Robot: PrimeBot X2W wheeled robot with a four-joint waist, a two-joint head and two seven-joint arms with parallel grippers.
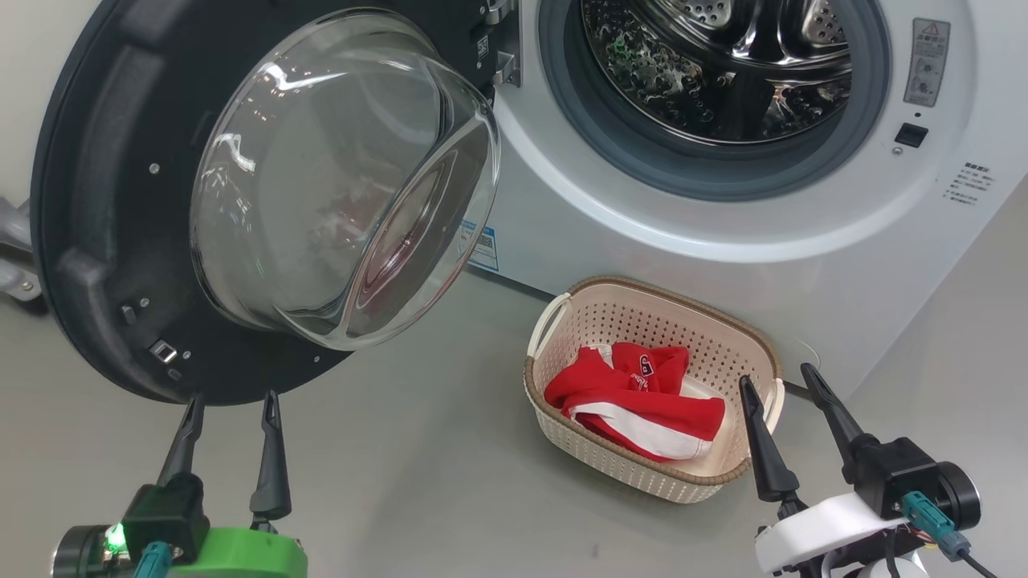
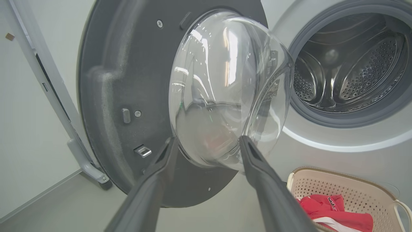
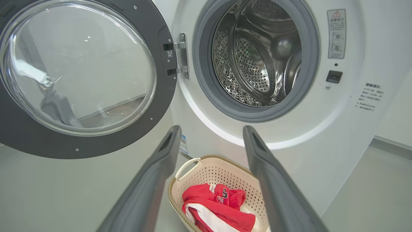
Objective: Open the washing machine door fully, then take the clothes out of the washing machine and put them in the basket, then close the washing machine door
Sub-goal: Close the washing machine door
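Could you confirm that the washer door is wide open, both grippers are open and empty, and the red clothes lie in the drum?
Not quite: the red clothes lie in the basket, not the drum, as the head view shows. The door is wide open, and the left gripper and right gripper are open and empty.

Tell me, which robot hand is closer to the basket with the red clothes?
Right. The right hand hovers open close beside the basket, fingertips near its rim. The left hand is farther off, open, just below the open washing machine door.
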